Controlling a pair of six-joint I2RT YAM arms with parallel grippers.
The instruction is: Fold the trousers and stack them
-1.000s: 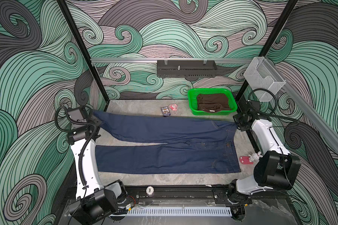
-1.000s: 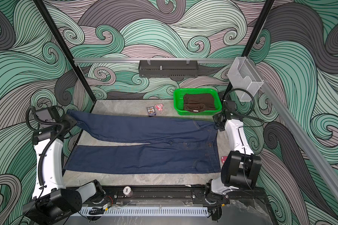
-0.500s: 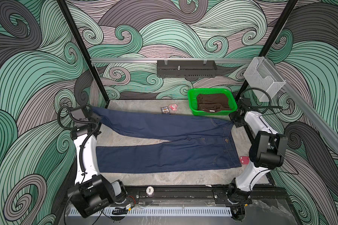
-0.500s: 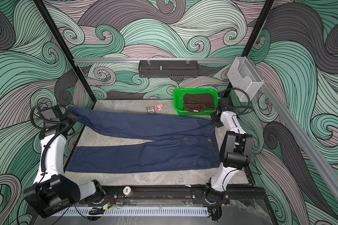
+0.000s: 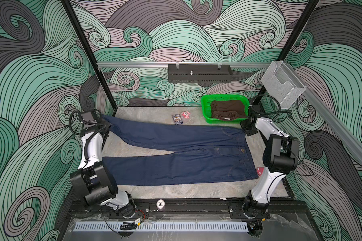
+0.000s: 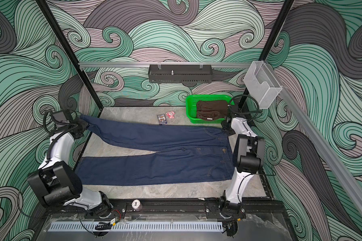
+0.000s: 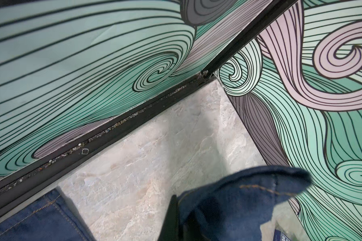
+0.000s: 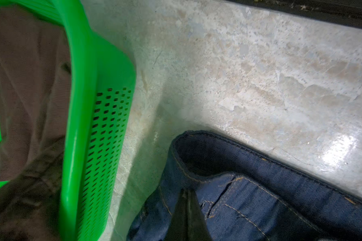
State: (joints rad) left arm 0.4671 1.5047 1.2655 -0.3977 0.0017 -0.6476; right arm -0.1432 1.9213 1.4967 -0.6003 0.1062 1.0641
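Grey marbled table (image 5: pixel 121 149) floored a cell walled in green and mauve swirls. At the left of both top views the left gripper (image 5: pixel 107 125) was pinched tight on the hem (image 7: pixel 259 187) of the far leg (image 5: pixel 155 133). The left wrist view showed denim bunched over its dark finger (image 7: pixel 170 221) and lifted off the table. At the right the right gripper (image 5: pixel 245 127) was clamped on the upper corner of the waistband (image 5: pixel 250 158). The right wrist view showed that corner curled up, just beside the basket (image 5: pixel 224 97) but apart from it. Between the grips the trousers (image 5: pixel 186 167) lay spread across mid-frame, long axis left to right, waist at the right, hems at the left. The far leg slanted toward the upper left, fairly taut. The near leg (image 5: pixel 155 170) lay flat below it, with a wedge of bare table between them at the left. By my judgement the coming fold turned on this: the near leg lay down-frame from both grippers, roughly parallel to the line between them, with each arm nearest its own end. The denim was dark navy with tan stitching along seams and pockets, mostly smooth. The basket, upper right, held a brown garment (image 5: pixel 226 110). A card pack (image 5: pixel 177 119) and a pink toy (image 5: pixel 185 114) lay just above the far leg.
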